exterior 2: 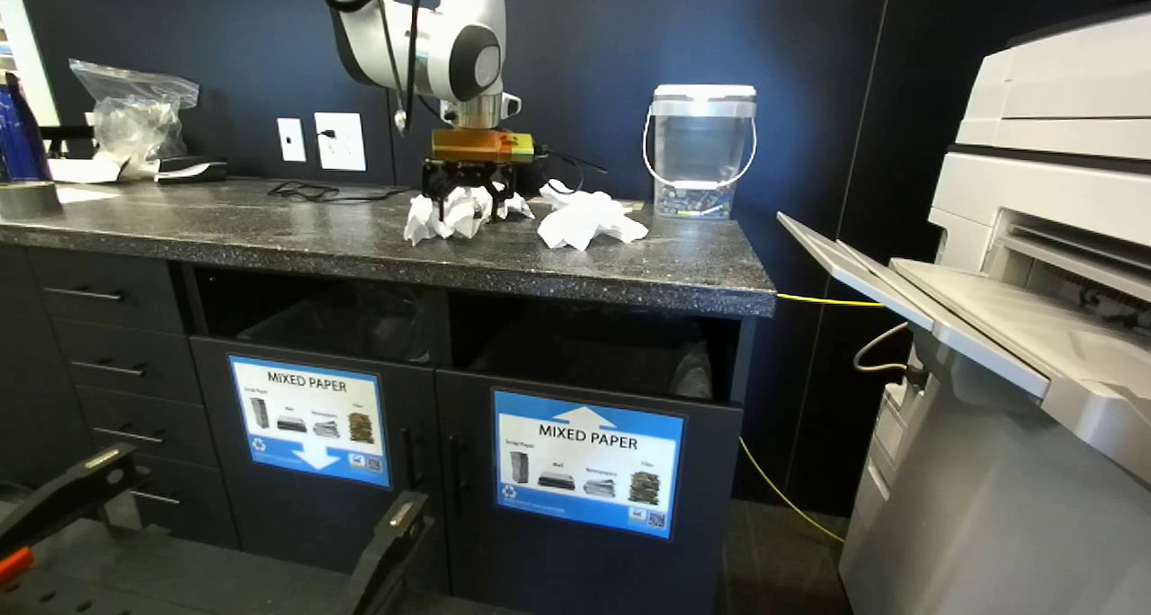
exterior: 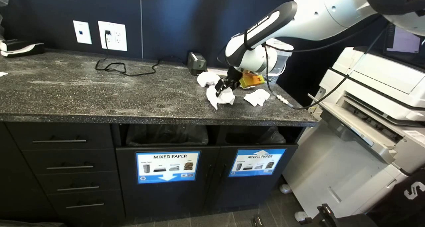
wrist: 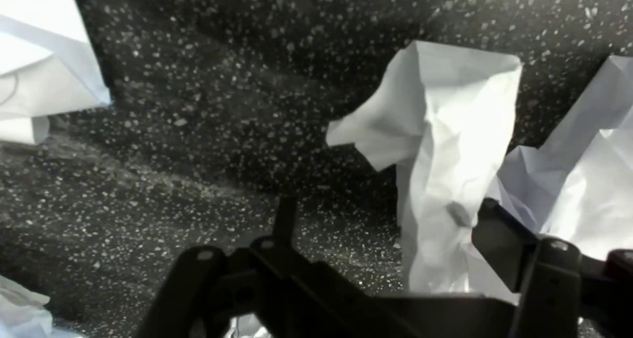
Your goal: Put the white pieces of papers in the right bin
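Several crumpled white papers lie on the dark speckled counter [exterior: 116,91]. In the wrist view, one paper [wrist: 445,155] stands between the fingers of my gripper [wrist: 385,209], close to the finger on the right side; a gap shows on the other side. The gripper is open and low over the papers in both exterior views [exterior: 225,86] [exterior 2: 468,210]. Another paper [wrist: 593,180] lies just outside that finger. More papers [wrist: 39,66] [exterior: 257,97] [exterior 2: 589,219] lie apart. The right bin [exterior 2: 584,561] is under the counter's end, with an open slot and a blue-and-white sign with an up arrow.
The left twin bin [exterior 2: 315,516] has a down-arrow sign; both signs read MIXED PAPER. A lidded clear bucket [exterior 2: 701,147] and a dark box-shaped device [exterior: 196,63] stand at the back. A printer [exterior: 348,160] stands beyond the counter's end. A black cable [exterior: 126,72] lies on the counter.
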`<state>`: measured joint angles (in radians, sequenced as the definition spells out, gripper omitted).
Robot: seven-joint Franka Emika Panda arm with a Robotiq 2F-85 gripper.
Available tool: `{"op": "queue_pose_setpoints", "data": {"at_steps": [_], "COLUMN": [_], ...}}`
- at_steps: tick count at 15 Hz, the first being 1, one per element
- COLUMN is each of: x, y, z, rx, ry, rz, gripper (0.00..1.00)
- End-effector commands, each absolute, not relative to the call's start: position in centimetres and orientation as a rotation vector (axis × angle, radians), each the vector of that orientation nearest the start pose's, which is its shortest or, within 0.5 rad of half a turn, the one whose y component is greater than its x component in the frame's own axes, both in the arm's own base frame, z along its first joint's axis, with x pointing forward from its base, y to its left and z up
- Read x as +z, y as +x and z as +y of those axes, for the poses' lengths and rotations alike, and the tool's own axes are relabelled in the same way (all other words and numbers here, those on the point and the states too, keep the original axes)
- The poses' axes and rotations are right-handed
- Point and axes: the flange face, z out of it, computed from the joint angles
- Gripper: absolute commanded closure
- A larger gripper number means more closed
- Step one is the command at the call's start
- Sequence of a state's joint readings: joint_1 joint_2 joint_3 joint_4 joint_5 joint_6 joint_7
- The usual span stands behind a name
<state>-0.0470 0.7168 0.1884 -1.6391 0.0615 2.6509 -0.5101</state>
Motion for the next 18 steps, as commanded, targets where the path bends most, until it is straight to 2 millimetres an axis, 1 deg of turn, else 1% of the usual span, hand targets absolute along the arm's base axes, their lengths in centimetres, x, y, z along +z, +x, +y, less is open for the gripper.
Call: {"op": "queue_pose_setpoints", "data": {"at_steps": [1, 3, 6, 7, 10, 11, 14, 15, 16, 17, 18], "x": [23.7, 23.8, 23.8, 23.7, 23.2, 23.0, 22.6, 22.5, 22.2, 21.9, 21.7], "y": [72.3, 72.2, 72.0, 71.9, 71.4, 71.2, 70.4, 70.1, 69.7, 69.4, 68.9], "z": [8.0, 8.1, 8.3, 8.4, 8.5, 8.5, 8.3, 8.2, 8.2, 8.2, 8.0], "rx": [-0.482, -0.452, -0.389, -0.361, -0.294, -0.274, -0.236, -0.224, -0.206, -0.19, -0.173], "ry": [-2.904, -2.911, -2.917, -2.919, -2.933, -2.932, -2.932, -2.926, -2.936, -2.938, -2.943], "rz": [-0.849, -0.872, -0.916, -0.932, -0.963, -0.974, -0.975, -0.97, -0.962, -0.958, -0.948], "gripper": [0.42, 0.56, 0.8, 0.83, 0.87, 0.84, 0.81, 0.82, 0.8, 0.82, 0.8]}}
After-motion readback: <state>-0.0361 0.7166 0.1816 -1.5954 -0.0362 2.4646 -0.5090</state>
